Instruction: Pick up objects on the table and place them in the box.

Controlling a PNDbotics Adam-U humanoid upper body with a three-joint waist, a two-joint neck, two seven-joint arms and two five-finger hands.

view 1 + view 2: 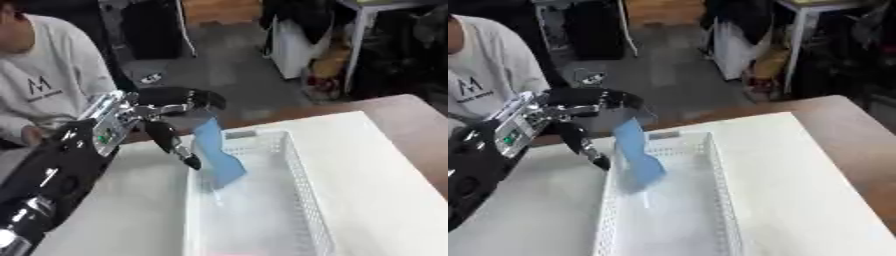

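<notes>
Left hand releasing blurred blue object over white box; right hand unseen.

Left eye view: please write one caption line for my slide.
The left robot hand releases a blue flexible sheet-like object over the white perforated plastic box on the white table.

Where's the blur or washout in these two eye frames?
Left eye view: the blue soft item under the left hand is smeared; the white perforated plastic box has a washed-out floor. Right eye view: same, with a faint shadow beneath the item.
</notes>
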